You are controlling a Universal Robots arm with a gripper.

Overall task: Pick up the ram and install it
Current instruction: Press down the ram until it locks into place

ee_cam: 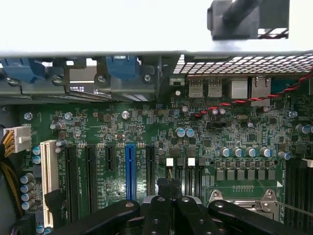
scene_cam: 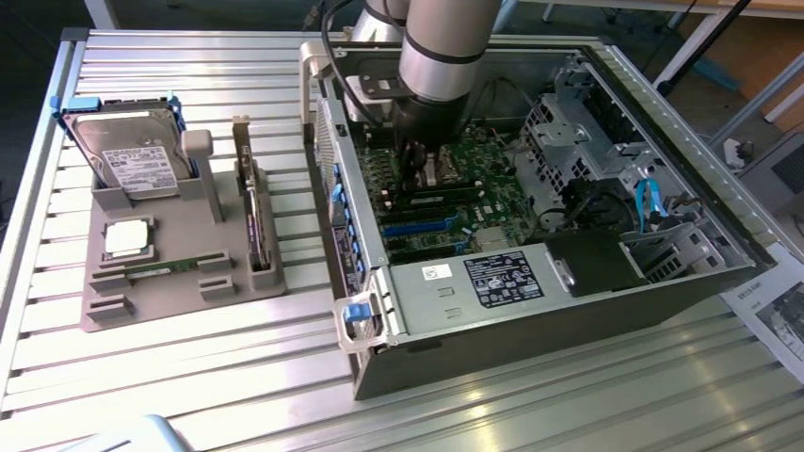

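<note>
Arm (scene_cam: 434, 56) is reaching down into the open computer case (scene_cam: 528, 311) lying on its side on the slatted metal tabletop (scene_cam: 188, 395). The pincer (scene_cam: 421, 155) is sitting low over the green motherboard (scene_cam: 472, 202), near the memory slots beside the processor socket.

From the wrist view, the pincer (ee_cam: 168, 196) is showing its black fingers (ee_cam: 156, 208) pressed together, with the tips meeting just above the narrow slots (ee_cam: 188, 174) with white end latches. Whether a thin strip is pinched between the tips, I cannot tell; nothing green is showing there. The blue expansion slot (ee_cam: 130, 169) and a white slot (ee_cam: 47, 183) are lying off to one side of the pincer; the metal socket frame (ee_cam: 242, 198) is lying on the other.

On the exterior view's left, a grey parts holder (scene_cam: 176, 273) is standing on the tabletop, well apart from the case. In it, 1 ram (scene_cam: 164, 271) is lying flat in a low cradle near the front edge, a narrow green strip. Just behind it a square silver processor (scene_cam: 128, 238) is resting flat. A hard drive (scene_cam: 126, 160) is standing upright at the back, and a dark expansion card (scene_cam: 255, 221) is standing on edge in the holder's side nearest the case.
</note>
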